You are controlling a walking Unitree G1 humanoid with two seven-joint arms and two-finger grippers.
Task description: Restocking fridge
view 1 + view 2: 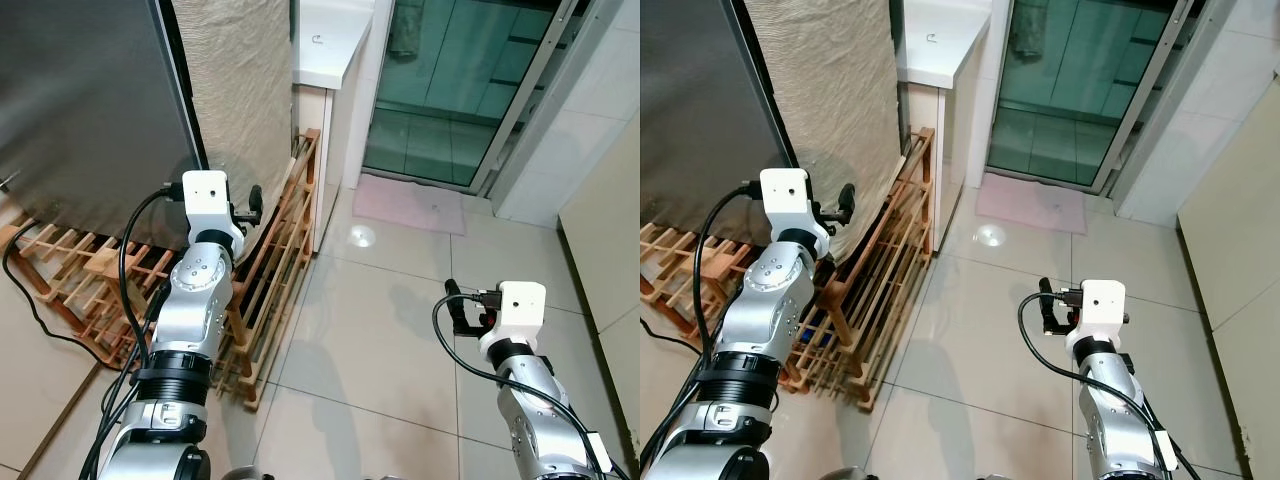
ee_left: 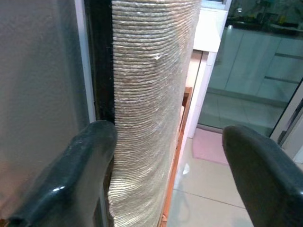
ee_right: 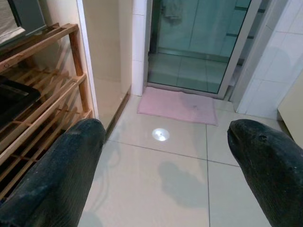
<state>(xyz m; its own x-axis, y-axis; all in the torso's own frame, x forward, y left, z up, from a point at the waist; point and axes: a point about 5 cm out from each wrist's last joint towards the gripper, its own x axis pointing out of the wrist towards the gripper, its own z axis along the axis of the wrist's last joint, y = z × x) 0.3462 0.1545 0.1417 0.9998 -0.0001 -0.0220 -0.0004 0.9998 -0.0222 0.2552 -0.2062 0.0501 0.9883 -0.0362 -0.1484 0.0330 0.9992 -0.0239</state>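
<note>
Left wrist view: left claw [image 2: 165, 175] wide apart, empty, facing fridge [image 2: 38, 94] edge; right claw [image 3: 175, 175] apart, empty.

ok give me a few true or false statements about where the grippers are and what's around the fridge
1. The left gripper is open, raised near the fridge. True.
2. The right gripper holds a bottle. False: it is open and empty, over the tiled floor.
3. A wooden rack stands beside the fridge. True.
4. The pink mat lies under the wooden rack. False: it lies before the glass door.
</note>
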